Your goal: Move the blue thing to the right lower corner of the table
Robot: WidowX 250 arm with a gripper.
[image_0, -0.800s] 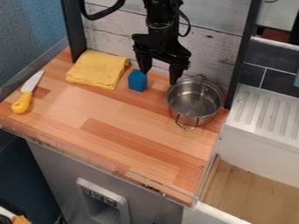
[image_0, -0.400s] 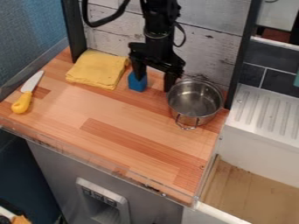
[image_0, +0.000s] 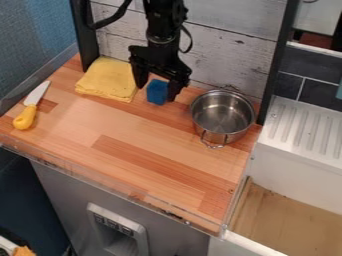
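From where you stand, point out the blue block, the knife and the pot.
Block [image_0: 157,92]: camera view, on its front side.
Knife [image_0: 25,117]: camera view, on its yellow handle.
Pot [image_0: 222,113]: camera view, on its inside.

On the surface [image_0: 137,142], the knife [image_0: 31,108] lay at the left of the frame, and the cloth [image_0: 109,80] at upper left. The block [image_0: 157,93] sat near upper centre, between the fingers [image_0: 139,76], right of the cloth. The pot [image_0: 222,115] stood farther right, just right of centre.
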